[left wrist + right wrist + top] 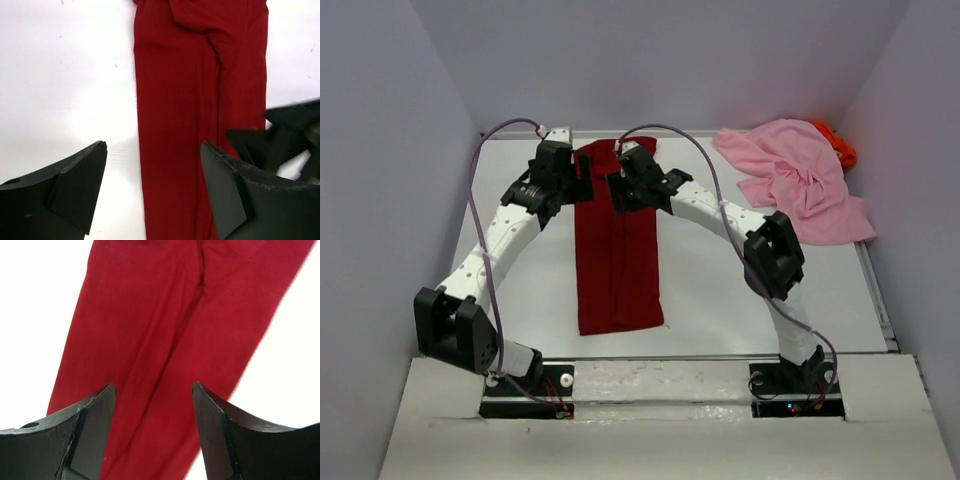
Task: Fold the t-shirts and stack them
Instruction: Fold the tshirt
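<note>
The dark red t-shirt (618,262) lies flat as a long narrow strip down the middle of the white table (740,295). Both grippers hover over its far end. My left gripper (582,186) is open, and the left wrist view shows the strip's left edge (190,100) between its jaws (154,145), untouched. Beside it my right gripper (622,190) stands open above the red cloth (165,330), nothing held between its jaws (153,385). The light pink t-shirt (800,185) sits crumpled at the back right, with the orange t-shirt (836,144) mostly hidden behind it.
Grey walls close the table in on the left, back and right. The right gripper's black fingers (280,142) show at the right of the left wrist view, close to the left gripper. Both arm bases sit at the near edge.
</note>
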`<control>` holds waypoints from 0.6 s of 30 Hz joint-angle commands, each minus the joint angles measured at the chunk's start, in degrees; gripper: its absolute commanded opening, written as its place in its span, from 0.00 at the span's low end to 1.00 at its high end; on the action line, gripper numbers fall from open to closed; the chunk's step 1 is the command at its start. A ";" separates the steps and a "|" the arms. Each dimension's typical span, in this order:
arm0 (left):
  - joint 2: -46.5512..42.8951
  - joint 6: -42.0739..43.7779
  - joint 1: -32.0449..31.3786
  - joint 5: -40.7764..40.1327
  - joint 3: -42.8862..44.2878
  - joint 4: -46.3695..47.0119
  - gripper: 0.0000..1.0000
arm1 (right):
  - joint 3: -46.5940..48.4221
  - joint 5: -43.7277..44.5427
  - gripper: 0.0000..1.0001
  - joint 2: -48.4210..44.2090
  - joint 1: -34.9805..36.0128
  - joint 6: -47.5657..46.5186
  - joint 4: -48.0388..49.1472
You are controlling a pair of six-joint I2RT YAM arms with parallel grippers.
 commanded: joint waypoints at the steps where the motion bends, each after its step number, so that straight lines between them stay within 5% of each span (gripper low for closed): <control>1: -6.28 -0.85 0.13 -0.65 -3.65 0.79 0.85 | 4.71 -2.89 0.68 7.61 -0.35 0.54 -1.51; 11: -17.36 -2.43 0.04 1.12 -8.66 -0.09 0.86 | 16.31 -8.85 0.67 20.45 -0.35 3.09 -2.91; 18: -19.22 -2.43 0.04 2.08 -10.08 -0.18 0.86 | 12.03 -6.25 0.68 21.60 -0.97 3.87 -3.35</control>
